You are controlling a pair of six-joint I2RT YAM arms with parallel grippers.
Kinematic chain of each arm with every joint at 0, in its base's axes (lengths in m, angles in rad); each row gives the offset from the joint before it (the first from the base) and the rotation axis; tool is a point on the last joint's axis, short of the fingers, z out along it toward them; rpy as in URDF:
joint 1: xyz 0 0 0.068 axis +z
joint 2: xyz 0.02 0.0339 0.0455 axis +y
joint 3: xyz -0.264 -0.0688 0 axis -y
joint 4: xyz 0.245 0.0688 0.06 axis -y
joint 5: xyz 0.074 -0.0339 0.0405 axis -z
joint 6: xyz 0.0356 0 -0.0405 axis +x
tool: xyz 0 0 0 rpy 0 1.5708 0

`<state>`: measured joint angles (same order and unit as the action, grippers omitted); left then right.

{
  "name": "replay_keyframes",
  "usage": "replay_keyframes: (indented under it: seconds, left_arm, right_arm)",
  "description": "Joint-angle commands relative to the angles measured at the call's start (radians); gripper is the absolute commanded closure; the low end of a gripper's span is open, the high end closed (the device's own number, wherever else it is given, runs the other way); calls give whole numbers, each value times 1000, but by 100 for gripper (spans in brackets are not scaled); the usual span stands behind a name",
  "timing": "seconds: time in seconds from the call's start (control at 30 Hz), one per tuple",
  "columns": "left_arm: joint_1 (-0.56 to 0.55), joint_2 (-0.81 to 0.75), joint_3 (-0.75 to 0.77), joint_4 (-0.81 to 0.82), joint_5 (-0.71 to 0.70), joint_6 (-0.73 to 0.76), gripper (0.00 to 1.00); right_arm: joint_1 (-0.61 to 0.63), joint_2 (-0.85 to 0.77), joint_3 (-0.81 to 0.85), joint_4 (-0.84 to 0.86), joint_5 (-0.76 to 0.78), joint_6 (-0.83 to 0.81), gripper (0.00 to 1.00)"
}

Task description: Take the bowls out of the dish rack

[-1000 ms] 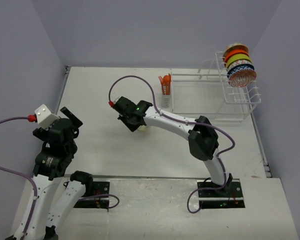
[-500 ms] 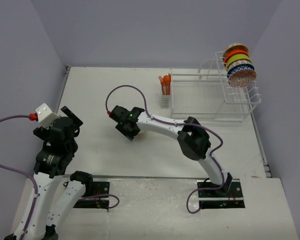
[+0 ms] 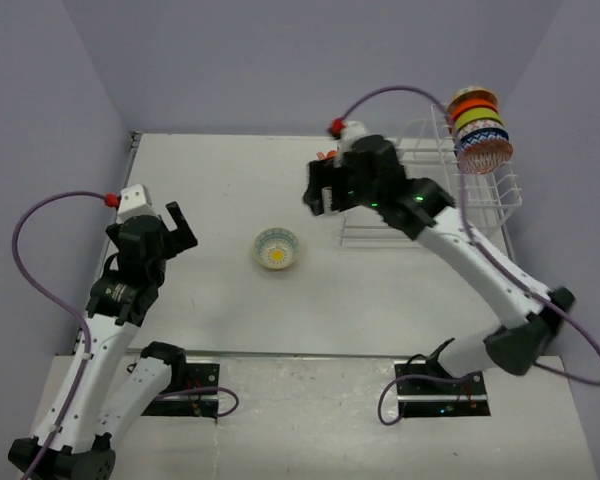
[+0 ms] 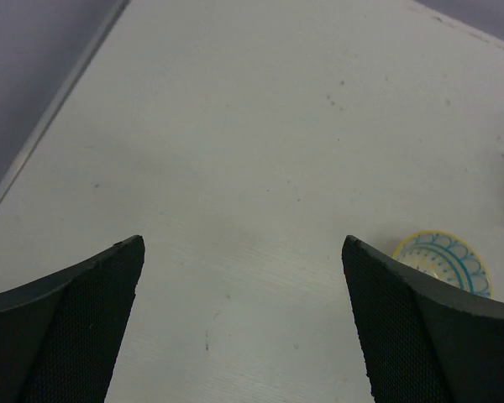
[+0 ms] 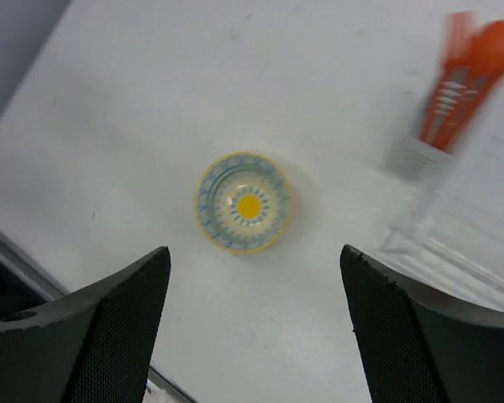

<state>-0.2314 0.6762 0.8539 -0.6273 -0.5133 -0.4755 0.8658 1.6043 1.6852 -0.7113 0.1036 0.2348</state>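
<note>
One cream bowl (image 3: 277,249) with a blue pattern and a yellow centre sits upright on the table; the right wrist view shows this bowl (image 5: 244,203) from above. Several more bowls (image 3: 477,125) stand on edge in the raised section of the white dish rack (image 3: 500,205) at the back right. My right gripper (image 3: 316,196) hangs open and empty above the rack's left end, up and right of the table bowl; its jaws (image 5: 254,252) stand wide. My left gripper (image 3: 177,225) is open over bare table, left of that bowl (image 4: 443,260), with nothing between its fingers (image 4: 242,243).
An orange utensil caddy (image 5: 466,75) stands at the rack's near-left corner (image 5: 454,235), blurred in the right wrist view. Grey walls close in the table on the left, back and right. The table's left edge (image 4: 59,92) runs beside my left gripper.
My right gripper opened, left the cream bowl on the table, and lifted away to the back right toward the rack. The left arm swung forward and to the right.
</note>
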Motion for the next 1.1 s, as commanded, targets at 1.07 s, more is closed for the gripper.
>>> replay_keyframes:
  seconds: [1.07]
  left_arm:
    - [-34,52,-21,103,242,98,0]
  right_arm:
    - [-1300,-405,-637,845,-588,1009,30]
